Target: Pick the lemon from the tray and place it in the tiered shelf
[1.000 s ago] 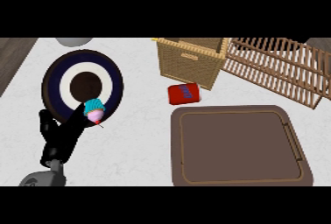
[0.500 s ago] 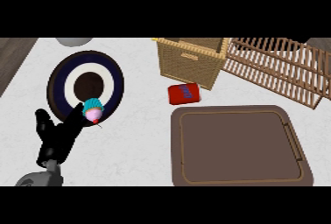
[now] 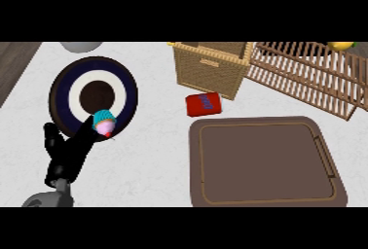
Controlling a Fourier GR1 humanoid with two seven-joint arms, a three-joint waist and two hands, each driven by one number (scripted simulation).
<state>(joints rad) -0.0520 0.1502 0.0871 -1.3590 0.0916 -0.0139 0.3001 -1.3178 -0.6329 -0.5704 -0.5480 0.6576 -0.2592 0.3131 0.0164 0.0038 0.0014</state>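
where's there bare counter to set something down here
Bare counter lies between the left hand and the brown tray, and between the plate and wicker basket. The tray's inside looks bare too. It is crowded at top right, around the basket, red box and slatted shelf.

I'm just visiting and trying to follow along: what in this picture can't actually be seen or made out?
All in the head view:
- Right hand: not in view at all.
- Lemon: none lies on the brown tray.
- Yellow thing at the top right: cut off by the upper edge, so it can't be identified.
- Grey object at the top left: cut off likewise.
- Label on the red packet: too small to read.
- Cupcake: partly covered by the left hand.
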